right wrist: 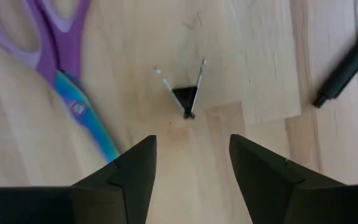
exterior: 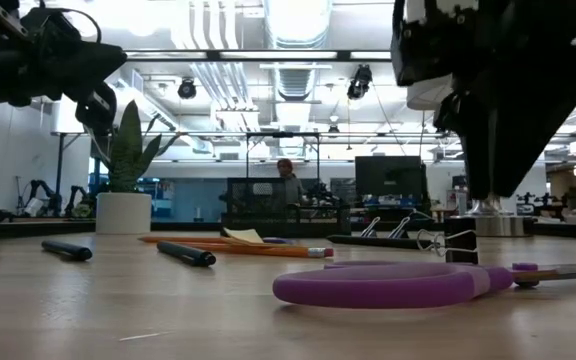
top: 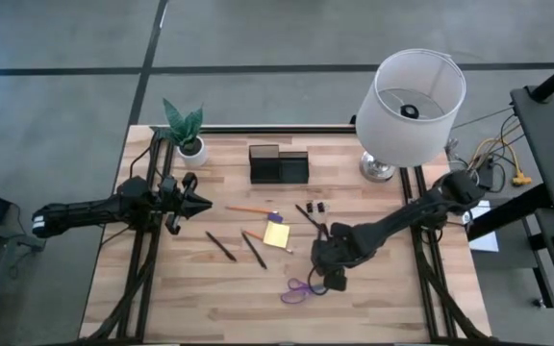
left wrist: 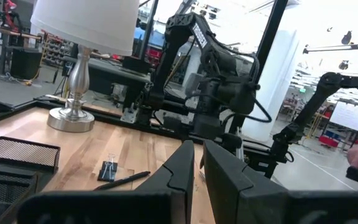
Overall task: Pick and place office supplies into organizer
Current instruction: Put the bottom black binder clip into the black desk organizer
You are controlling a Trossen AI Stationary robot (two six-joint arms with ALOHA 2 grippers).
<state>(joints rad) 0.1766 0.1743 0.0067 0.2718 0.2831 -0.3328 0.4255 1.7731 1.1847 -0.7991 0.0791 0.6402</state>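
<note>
Fingers of right gripper spread wide just above small binder clip on bare wood, scissors beside, ready to straddle it; organizer well apart beyond.

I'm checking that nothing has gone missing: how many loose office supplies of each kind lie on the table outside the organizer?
Dark pens: 3
Orange pencils: 2
Yellow sticky-note pad: 1
Scissors: 1
Binder clips: 3
Total: 10
</note>
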